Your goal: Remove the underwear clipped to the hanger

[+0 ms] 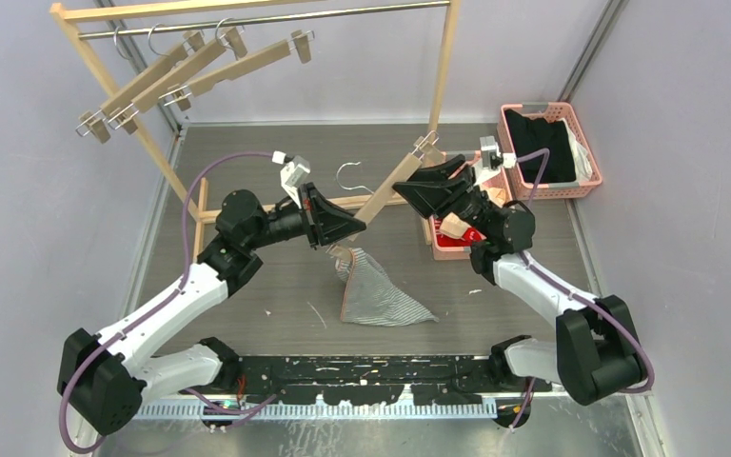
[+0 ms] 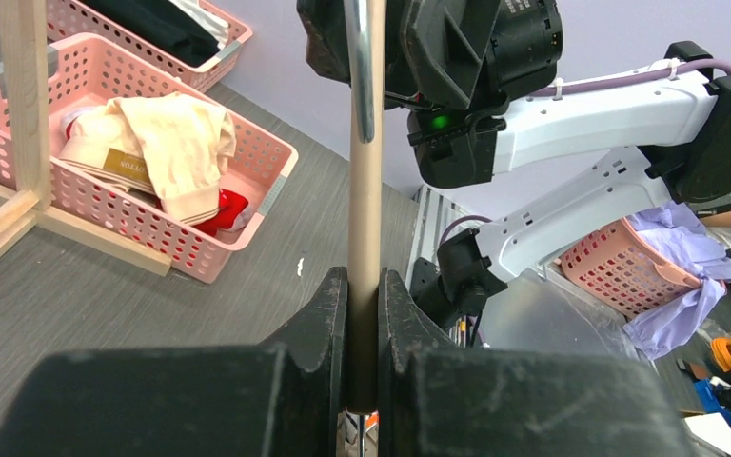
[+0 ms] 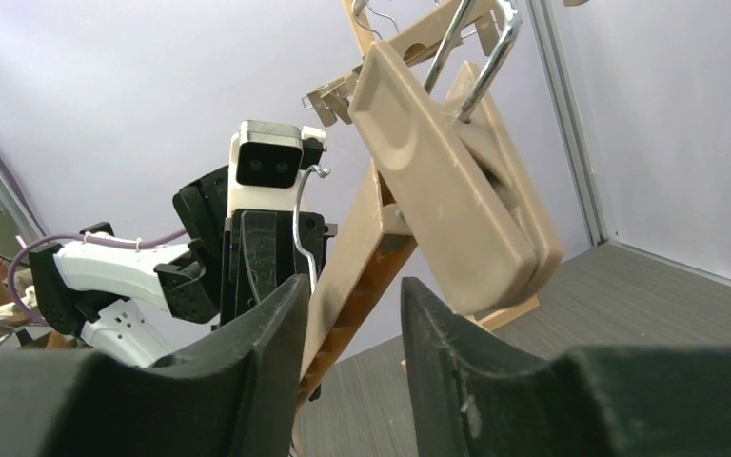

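Observation:
A wooden clip hanger (image 1: pixel 390 186) is held tilted over the table. My left gripper (image 1: pixel 340 226) is shut on its bar (image 2: pixel 365 219) near the low end. The grey-and-white striped underwear (image 1: pixel 381 300) hangs from the low clip (image 1: pixel 345 253) and trails onto the table. My right gripper (image 1: pixel 430 187) is open, its fingers (image 3: pixel 276 314) on either side of the bar just below the empty upper clip (image 3: pixel 457 190). The beige underwear (image 2: pixel 176 143) and the red underwear (image 2: pixel 228 207) lie in a pink basket (image 2: pixel 271 186).
A second pink basket (image 1: pixel 585 181) with black clothes stands at the back right. A wooden rack (image 1: pixel 181 171) with three empty clip hangers (image 1: pixel 190 71) stands at the back left; its right post (image 1: pixel 443 76) rises behind the held hanger.

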### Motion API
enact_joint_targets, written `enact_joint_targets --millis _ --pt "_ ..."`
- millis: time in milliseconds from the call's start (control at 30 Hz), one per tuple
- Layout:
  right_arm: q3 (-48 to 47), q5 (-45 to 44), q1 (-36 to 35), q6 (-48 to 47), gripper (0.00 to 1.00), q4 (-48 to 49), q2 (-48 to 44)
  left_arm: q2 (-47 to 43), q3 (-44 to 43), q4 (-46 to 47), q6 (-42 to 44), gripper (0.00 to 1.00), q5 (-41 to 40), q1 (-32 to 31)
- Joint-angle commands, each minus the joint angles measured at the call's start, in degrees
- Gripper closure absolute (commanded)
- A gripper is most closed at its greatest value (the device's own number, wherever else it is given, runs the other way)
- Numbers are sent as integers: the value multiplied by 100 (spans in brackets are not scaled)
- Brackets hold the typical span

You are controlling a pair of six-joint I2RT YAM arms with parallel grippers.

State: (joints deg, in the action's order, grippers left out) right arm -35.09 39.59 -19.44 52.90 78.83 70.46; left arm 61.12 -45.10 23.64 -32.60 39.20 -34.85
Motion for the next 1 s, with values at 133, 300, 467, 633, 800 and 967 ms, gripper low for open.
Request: enact_joint_targets --millis 133,300,467,633,800,967 --pt "-389 -15 -180 171 61 721 326 173 -30 1089 -303 100 84 -39" --pt "-395 -9 -198 189 66 746 377 328 -29 1308 -416 100 83 -48" --pt "-410 -37 -200 208 62 800 386 409 -16 1429 -492 100 98 -63" --pt "-462 -63 -227 242 91 809 415 443 -5 1499 -503 100 55 -103" --pt "-387 -130 -251 178 99 776 342 487 -4 1541 -537 100 -11 -124" --pt "-322 -111 -253 145 99 767 194 482 -26 1215 -476 79 -236 -125"
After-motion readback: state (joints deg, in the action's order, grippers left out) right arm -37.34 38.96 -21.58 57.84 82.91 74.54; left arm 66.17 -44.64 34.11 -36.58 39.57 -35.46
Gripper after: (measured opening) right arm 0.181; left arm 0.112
